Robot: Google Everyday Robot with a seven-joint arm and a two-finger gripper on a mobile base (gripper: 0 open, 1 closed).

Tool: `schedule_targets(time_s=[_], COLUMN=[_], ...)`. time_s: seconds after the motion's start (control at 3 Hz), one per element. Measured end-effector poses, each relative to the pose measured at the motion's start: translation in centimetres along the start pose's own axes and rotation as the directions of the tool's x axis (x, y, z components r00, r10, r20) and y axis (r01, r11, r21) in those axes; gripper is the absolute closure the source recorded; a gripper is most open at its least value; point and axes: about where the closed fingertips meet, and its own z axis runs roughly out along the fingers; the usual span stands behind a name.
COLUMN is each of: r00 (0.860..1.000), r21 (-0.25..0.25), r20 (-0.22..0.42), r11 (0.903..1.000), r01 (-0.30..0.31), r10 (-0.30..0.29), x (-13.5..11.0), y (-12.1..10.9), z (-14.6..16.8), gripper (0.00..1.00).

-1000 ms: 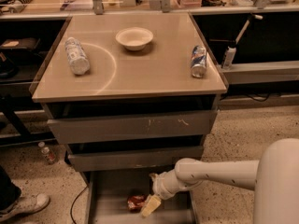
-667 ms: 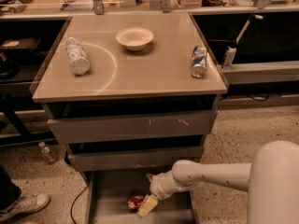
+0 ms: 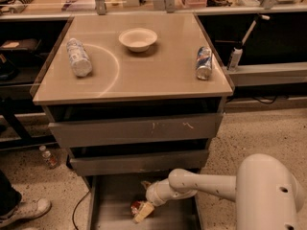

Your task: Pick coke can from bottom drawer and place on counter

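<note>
The coke can [image 3: 137, 207] lies in the open bottom drawer [image 3: 112, 200], only its red side showing at the left of my gripper. My gripper [image 3: 144, 211] reaches down from the white arm [image 3: 201, 186] into the drawer and sits right against the can, its pale fingertips [image 3: 144, 212] beside it. The counter [image 3: 158, 66] is the beige top above, with a pale arc mark.
On the counter lie a clear plastic bottle [image 3: 78, 57] at left, a white bowl [image 3: 138, 39] at the back middle, and a blue-and-silver can [image 3: 204, 63] at right. Two closed drawer fronts [image 3: 139, 128] sit above the open drawer. A small bottle [image 3: 48, 156] and a shoe [image 3: 21, 212] are on the floor at left.
My arm has shifted slightly left and lower in the drawer, bringing the gripper closer onto the can. The can has stayed in place.
</note>
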Motion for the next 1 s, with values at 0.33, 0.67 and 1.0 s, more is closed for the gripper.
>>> schedule_targets(time_s=[0.33,0.67,1.0], r00=[1.0,1.0,0.999], r21=[0.0,-0.001,-0.007], r20=[-0.004,0.02,0.042], r11=[1.0,1.0,0.9999], r01=[0.0,-0.007,-0.012], r10=[0.0,0.007,0.012], x=[0.1,1.8,3.5], y=[0.0,-0.5,-1.0], z=[0.3,2.1,4.4], gripper=[0.0,0.0,0.0])
